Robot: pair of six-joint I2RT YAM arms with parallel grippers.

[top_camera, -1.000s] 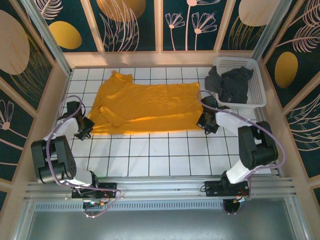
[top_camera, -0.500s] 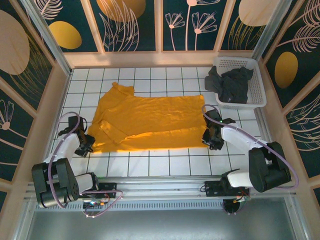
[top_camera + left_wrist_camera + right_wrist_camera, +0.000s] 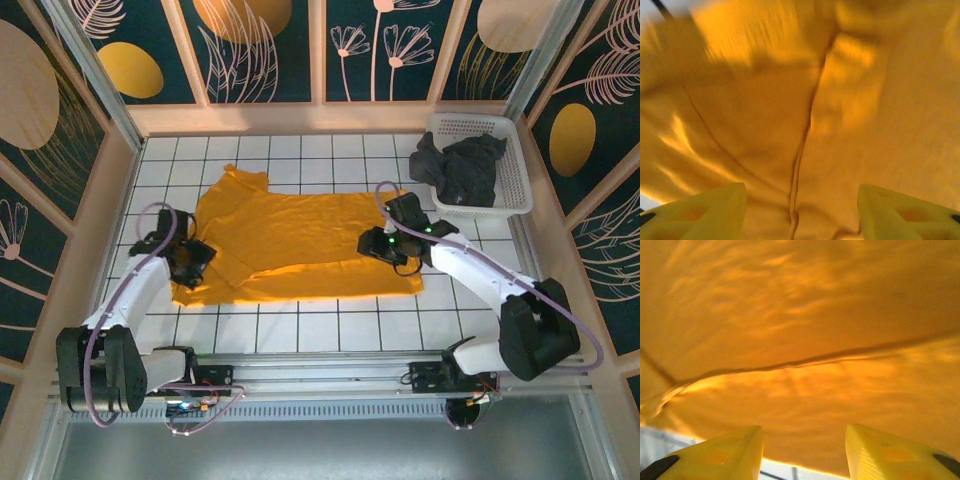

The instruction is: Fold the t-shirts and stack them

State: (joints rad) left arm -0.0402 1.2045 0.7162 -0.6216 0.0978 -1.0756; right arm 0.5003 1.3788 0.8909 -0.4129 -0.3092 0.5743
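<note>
Top external camera: the orange t-shirt [image 3: 300, 240] lies spread on the tiled table [image 3: 300, 330], and the charcoal t-shirt [image 3: 462, 170] is heaped in the white basket [image 3: 516, 190]. My left gripper [image 3: 198, 262] is over the orange shirt's left edge and my right gripper [image 3: 372, 245] over its right side. Both have their jaws apart and hold nothing.

No legible text or labels anywhere

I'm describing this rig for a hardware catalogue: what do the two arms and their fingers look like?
The left arm and right arm both have white shelled links joined by bulky black joints. A thin lilac cable loops along each arm. Small green lights glow near the right wrist. The fingers are bright yellow and wedge-shaped, with black at their outer edges.
</note>
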